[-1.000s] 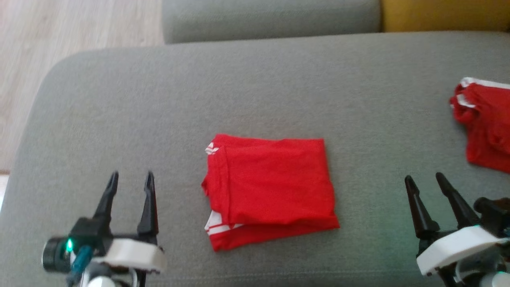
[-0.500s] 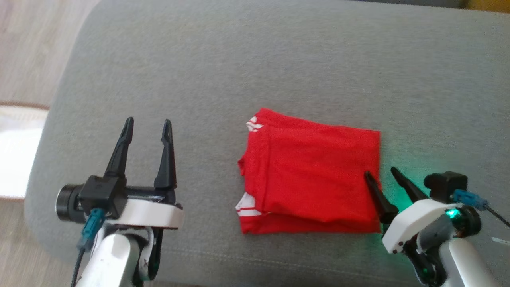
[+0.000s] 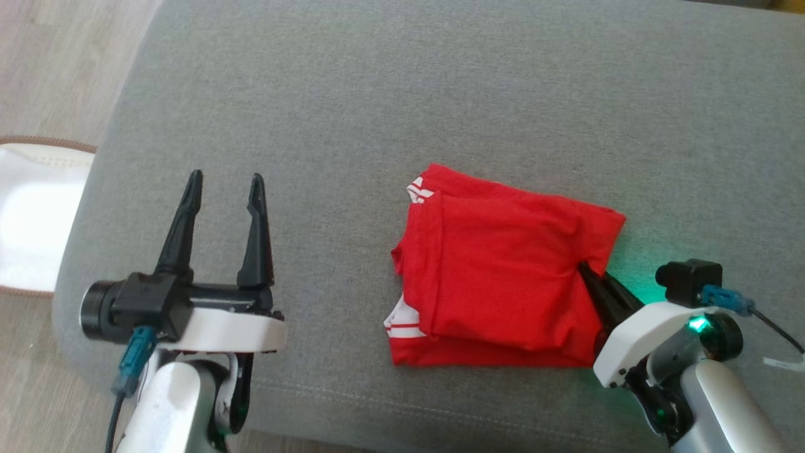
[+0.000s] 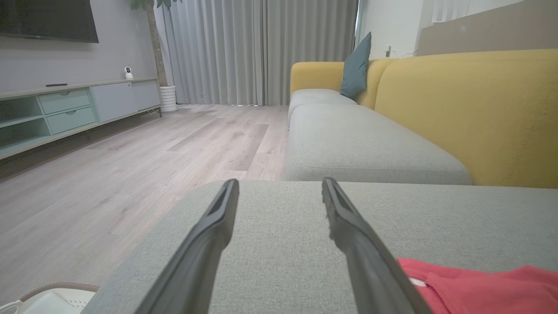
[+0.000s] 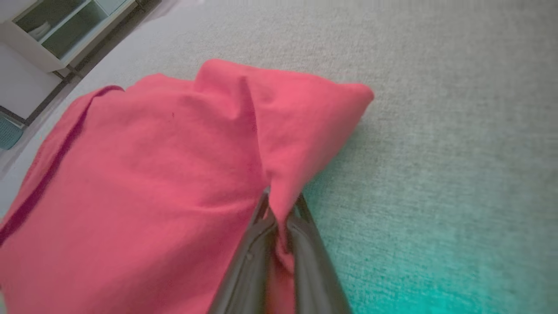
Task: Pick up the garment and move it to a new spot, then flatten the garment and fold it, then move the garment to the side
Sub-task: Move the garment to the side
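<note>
Red folded garment (image 3: 497,283), one, with white stripes, lies on one grey fabric sofa cushion (image 3: 377,94) in the head view; right gripper (image 3: 591,272) at 4 o'clock pinches its 3 o'clock edge, left gripper (image 3: 225,179) at 8 o'clock spread. Left wrist view: garment at 5 o'clock. Right wrist view: two fingers (image 5: 248,270) clamp a red fold.
</note>
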Robot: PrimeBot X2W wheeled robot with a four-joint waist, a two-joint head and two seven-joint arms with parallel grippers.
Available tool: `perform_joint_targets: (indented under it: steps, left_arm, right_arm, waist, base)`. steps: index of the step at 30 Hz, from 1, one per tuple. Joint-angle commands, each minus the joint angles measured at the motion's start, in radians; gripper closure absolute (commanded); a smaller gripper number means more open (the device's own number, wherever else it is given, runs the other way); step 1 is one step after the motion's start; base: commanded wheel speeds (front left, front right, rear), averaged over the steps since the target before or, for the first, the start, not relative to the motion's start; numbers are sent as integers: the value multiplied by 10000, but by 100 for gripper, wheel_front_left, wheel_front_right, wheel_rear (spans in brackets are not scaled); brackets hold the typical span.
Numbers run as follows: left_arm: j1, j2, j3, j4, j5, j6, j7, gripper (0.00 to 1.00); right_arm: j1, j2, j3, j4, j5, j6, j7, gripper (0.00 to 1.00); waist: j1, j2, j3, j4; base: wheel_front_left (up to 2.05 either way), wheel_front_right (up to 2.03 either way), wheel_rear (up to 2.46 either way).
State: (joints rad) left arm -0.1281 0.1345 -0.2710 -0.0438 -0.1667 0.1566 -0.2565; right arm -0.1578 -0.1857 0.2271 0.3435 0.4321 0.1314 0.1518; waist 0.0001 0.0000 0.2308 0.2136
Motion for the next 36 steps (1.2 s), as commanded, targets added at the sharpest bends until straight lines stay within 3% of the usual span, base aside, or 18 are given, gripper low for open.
perform_joint_targets:
  steps: [1,7,12,19,28,31,36]
  left_arm:
    - [-268,46,452,-392,160,-72,-52,0]
    - [-99,26,718,-479,342,-314,-52,0]
    - [-129,69,862,-600,501,-510,-52,0]
    - [-481,129,700,-658,750,-908,-53,0]
    - [-1053,250,555,-689,943,-1217,-53,0]
    - [-1349,357,476,-703,1023,-1377,-53,0]
    - [-1574,467,418,-771,1115,-1468,-53,0]
  right_arm:
    - [-76,-169,275,-395,-99,-7,-136,100]
    - [-31,-501,475,-1228,-433,-7,-77,100]
    - [-297,-857,668,-1830,-578,-7,153,100]
    - [-1210,-1983,636,-2148,-549,-7,285,100]
    - [-2855,-3048,-352,-1752,-369,-7,-57,100]
    - [-3519,-3818,-707,-1446,-486,-7,-83,100]
    - [-3810,-4523,-1269,-1476,-780,-7,42,100]
  waist:
    - [-1,0,-42,-105]
    - [-1,0,-57,-988]
    - [-1,0,48,-2222]
    - [-1,0,378,-3681]
    - [-1,0,1230,-4456]
    - [-1,0,1692,-4538]
    - [-1,0,2089,-4633]
  base:
    - [0,0,0]
    - [0,0,0]
    - [0,0,0]
    - [0,0,0]
    - [0,0,0]
    - [0,0,0]
    - [0,0,0]
